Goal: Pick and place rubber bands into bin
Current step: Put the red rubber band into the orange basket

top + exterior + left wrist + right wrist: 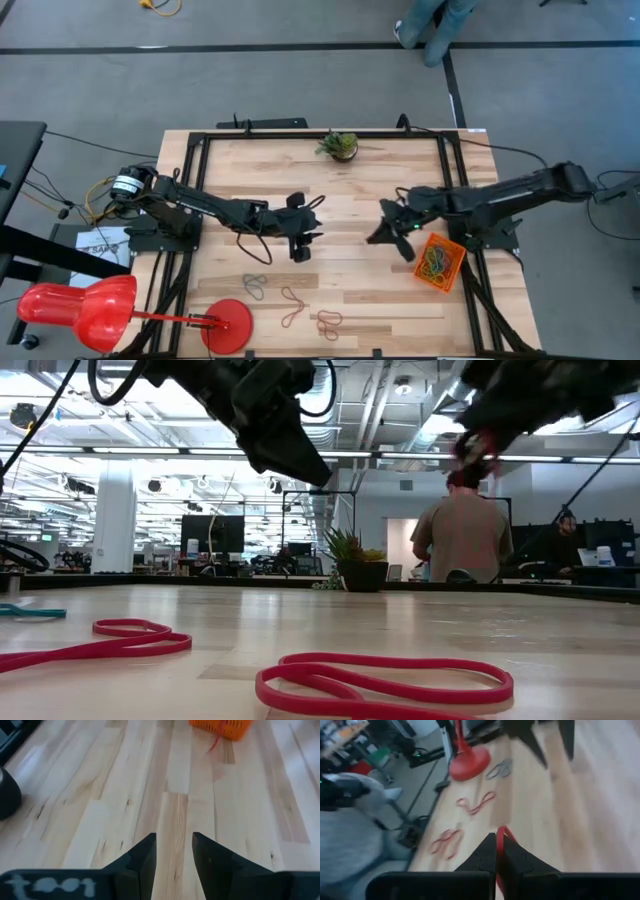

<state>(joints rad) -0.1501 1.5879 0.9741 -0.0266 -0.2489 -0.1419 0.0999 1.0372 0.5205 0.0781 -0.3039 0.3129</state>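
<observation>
The orange bin (459,250) stands at the table's right, with several rubber bands (434,264) inside; the left wrist view shows the bin (227,727) ahead. Three loose rubber bands lie near the table's front: a grey one (255,287) and two red ones (330,322). My right gripper (383,234) hangs above the table just left of the bin, shut on a red rubber band (504,832). My left gripper (300,250) is over the table's middle, open (174,851), with only bare wood between its fingers. My right gripper pinches the red rubber band between its two shut fingers (512,851). A bend of the band (505,833) sticks out just past the fingertips. The band is lifted clear of the table and shows red under the gripper in the low view (478,446).
A small potted plant (340,146) stands at the far edge. A round red disc (228,325), the foot of a red lamp (75,305), sits at the near left corner. A person (465,535) stands beyond the table. Bare wood lies between the two grippers.
</observation>
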